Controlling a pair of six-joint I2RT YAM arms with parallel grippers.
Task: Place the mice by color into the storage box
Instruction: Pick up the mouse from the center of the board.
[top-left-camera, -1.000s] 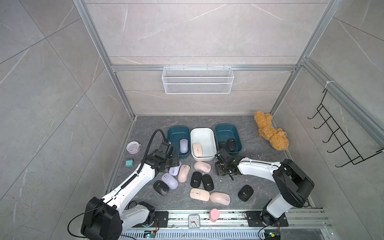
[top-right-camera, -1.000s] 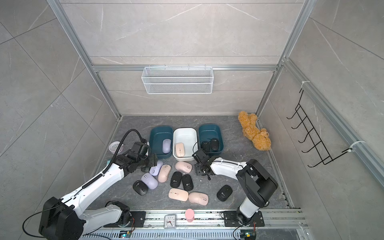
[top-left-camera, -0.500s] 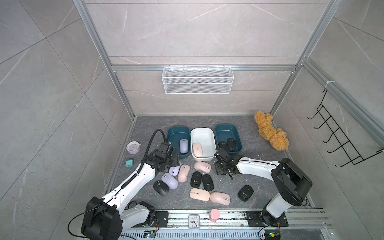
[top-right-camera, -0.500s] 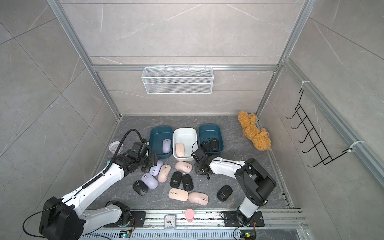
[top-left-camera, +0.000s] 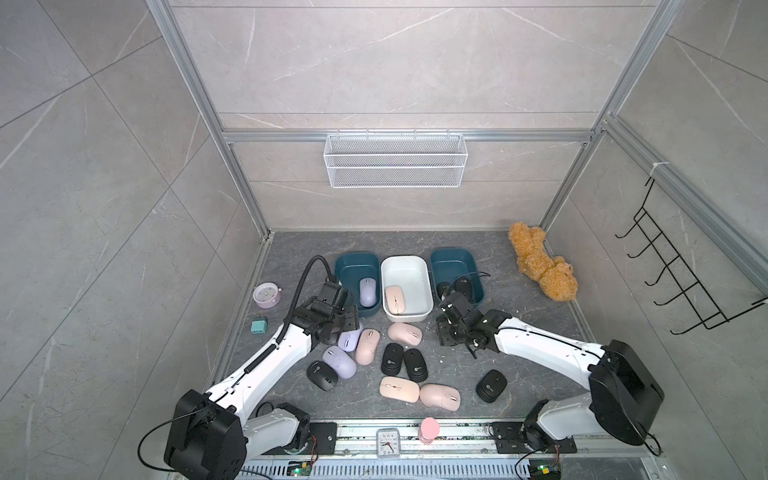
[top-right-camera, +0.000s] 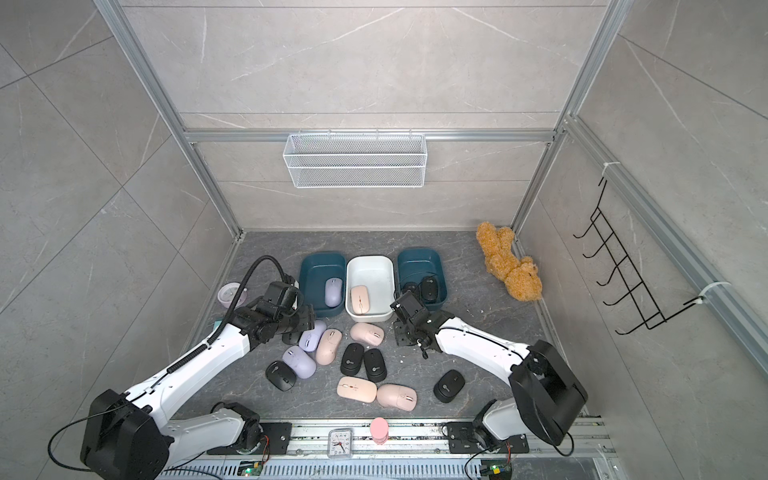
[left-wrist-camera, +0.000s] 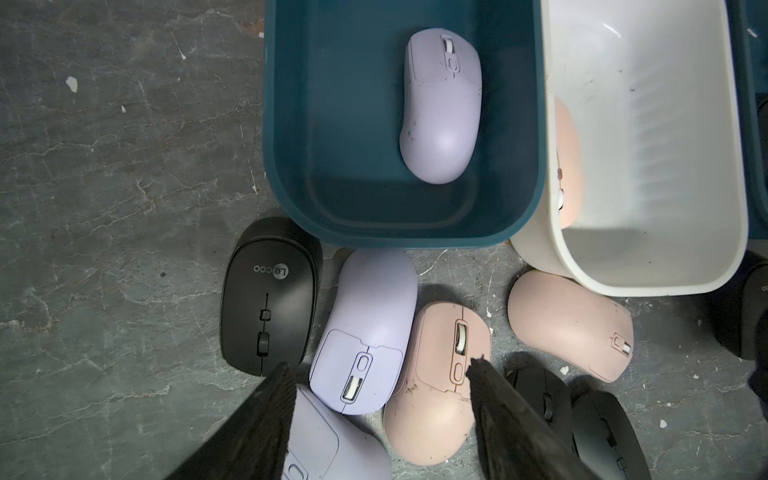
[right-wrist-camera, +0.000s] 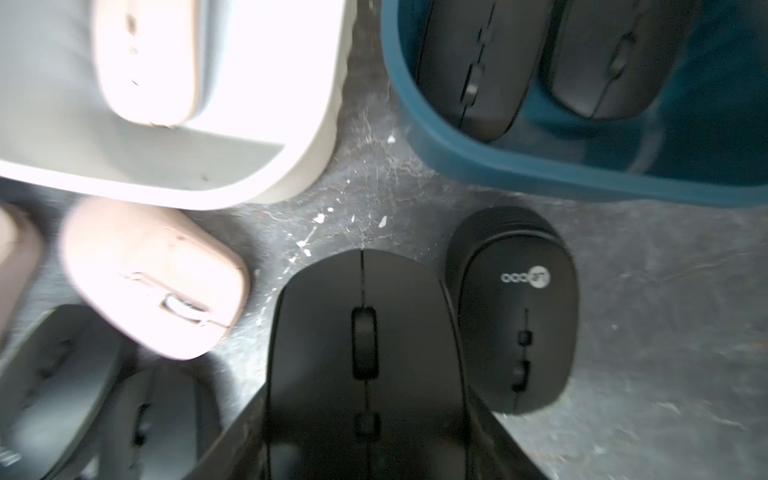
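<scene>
Grey marbled floor (top-left-camera: 457, 245); right gripper (right-wrist-camera: 365, 399) clamped on black mouse (right-wrist-camera: 363, 316), nose toward bins (right-wrist-camera: 519, 166); left gripper (left-wrist-camera: 380, 365) open.

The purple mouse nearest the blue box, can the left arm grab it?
Probably yes: the left gripper hangs open over the purple mouse, though a pink mouse touches its side.

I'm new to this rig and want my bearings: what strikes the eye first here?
Pink, lavender and black oval computer mice lie jumbled in the middle of the dark stone floor. Behind them three plastic tubs, teal, white, teal, each hold one colour. A fuzzy orange teddy bear lies in the far right corner.
</scene>
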